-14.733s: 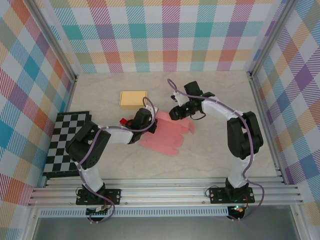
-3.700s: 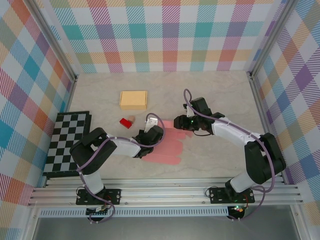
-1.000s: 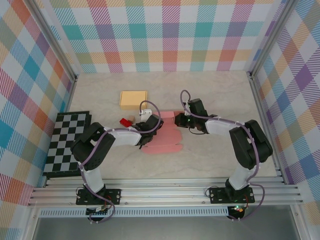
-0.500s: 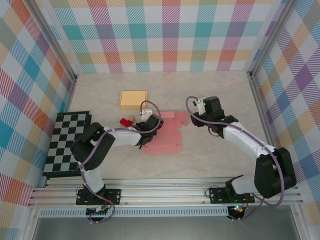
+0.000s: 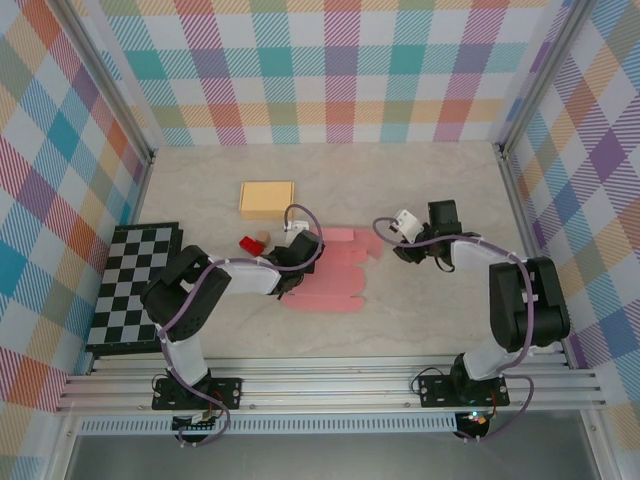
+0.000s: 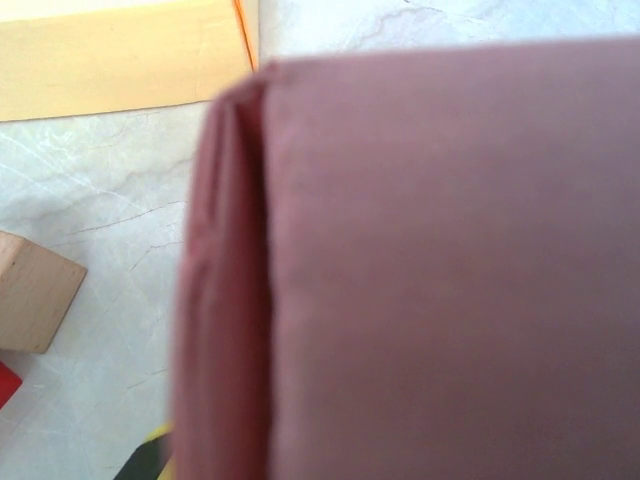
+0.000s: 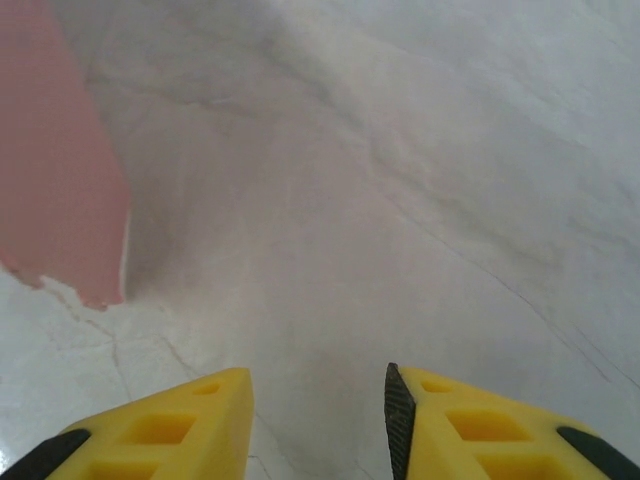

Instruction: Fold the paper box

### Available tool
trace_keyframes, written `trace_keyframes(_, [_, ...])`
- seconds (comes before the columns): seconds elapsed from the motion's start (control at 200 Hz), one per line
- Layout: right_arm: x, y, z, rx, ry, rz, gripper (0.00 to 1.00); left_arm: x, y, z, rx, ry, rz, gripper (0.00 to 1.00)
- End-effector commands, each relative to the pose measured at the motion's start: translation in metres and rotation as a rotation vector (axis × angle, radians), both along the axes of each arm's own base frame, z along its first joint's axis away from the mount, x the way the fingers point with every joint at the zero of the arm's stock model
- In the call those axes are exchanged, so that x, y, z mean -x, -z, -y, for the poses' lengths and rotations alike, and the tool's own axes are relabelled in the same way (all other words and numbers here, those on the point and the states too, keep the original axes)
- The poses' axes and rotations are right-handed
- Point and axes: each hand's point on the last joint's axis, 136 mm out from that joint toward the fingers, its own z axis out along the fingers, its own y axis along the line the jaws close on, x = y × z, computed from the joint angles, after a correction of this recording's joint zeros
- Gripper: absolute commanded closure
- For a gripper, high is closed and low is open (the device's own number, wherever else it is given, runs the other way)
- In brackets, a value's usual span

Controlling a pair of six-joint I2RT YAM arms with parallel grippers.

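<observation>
The pink paper box (image 5: 335, 272) lies flattened on the table's middle, with tabs along its right edge. My left gripper (image 5: 297, 262) sits at its left edge, shut on the paper. In the left wrist view the pink sheet (image 6: 440, 270) is so close that it hides the fingers, and a folded edge (image 6: 225, 300) runs down the left. My right gripper (image 5: 392, 243) stands open just right of the box, touching nothing. In the right wrist view its yellow fingers (image 7: 318, 385) hover over bare table, with a pink flap (image 7: 60, 190) ahead at the left.
A tan flat box (image 5: 267, 198) lies behind the paper. A red block (image 5: 249, 245) and a wooden block (image 5: 263, 239) sit by my left gripper. A checkerboard (image 5: 135, 285) lies at the left. Plaid walls enclose the table.
My right gripper left the paper's right edge and drew back to the right. The left gripper stayed on the paper.
</observation>
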Motion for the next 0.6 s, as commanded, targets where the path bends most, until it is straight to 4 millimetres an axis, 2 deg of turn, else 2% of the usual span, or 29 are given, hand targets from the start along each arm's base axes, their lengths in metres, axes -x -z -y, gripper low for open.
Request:
trace_keyframes(0.0, [0.017,0.003,-0.026,-0.008,-0.209,0.024,0.59,-0.002,-0.004,0.000,-0.002,0.027,0.008,1.00])
trace_keyframes(0.085, [0.023,0.010,-0.034,0.025,-0.257,0.019,0.59,-0.002,-0.004,0.001,0.000,0.035,0.009,1.00])
trace_keyframes(0.32, [0.029,0.009,-0.051,0.038,-0.348,0.006,0.59,-0.003,-0.003,0.007,0.012,0.063,0.008,1.00])
trace_keyframes(0.595, [0.037,-0.009,-0.071,0.051,-0.441,0.042,0.62,-0.005,0.000,0.010,0.010,0.067,0.002,1.00])
